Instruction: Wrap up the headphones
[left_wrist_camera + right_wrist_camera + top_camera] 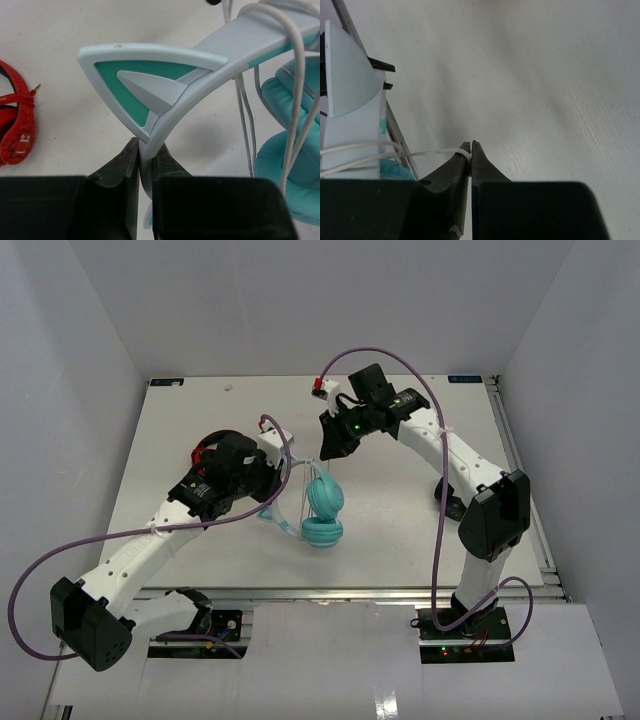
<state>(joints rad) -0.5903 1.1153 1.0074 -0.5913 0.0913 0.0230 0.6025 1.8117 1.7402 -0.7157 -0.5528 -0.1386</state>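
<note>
1. The table [400, 540] is white. The two arms are bolted at its near edge.
2. The headphones [322, 510] are near the middle of the table, between the two arms. The two teal cups [324, 498] sit one above the other in the top view. I cannot tell if the lower cup touches the table.
3. The left claw [144, 150] is shut tight on the pale band [210, 55], just under one cat ear [145, 75]. The ear is pale with teal inside. In the top view this claw [272, 468] is on the left side of the headphones.
4. The thin white cord [295, 50] goes over the band in a few loops and hangs down past the cups.
5. Red headphones [15, 130] lie flat on the table to the left of the left claw. They are apart from the teal ones.
6. The right claw [470, 145] is farther back, past the headphones. It is pinched shut on the cord [435, 151]. The cord runs from its tips across to the band [350, 110], where two strands cross it.
7. In the top view the right claw [328, 445] points down at the top of the band.
</note>
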